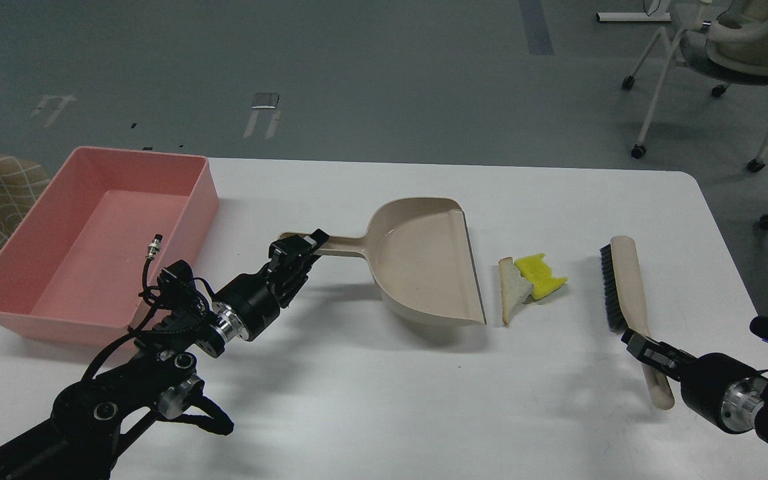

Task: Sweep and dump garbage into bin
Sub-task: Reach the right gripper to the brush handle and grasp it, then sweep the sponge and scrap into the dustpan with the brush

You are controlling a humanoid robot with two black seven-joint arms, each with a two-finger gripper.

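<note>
The large shallow pink plastic bin (91, 247) sat at the nine o'clock side of the white desk (424, 400), nothing visible inside it. At the centre lay a beige plastic dustpan (424, 260), its open lip facing three o'clock. The left claw (301, 253) was closed around the dustpan's handle end. Just beside the lip, toward three o'clock, lay the garbage: a whitish, tan-edged bread-like slice (511, 290) touching a yellow sponge piece (541, 275). Further toward three o'clock lay a beige brush with black bristles (627, 283). The right claw (647, 350) gripped the brush's handle at four o'clock
</note>
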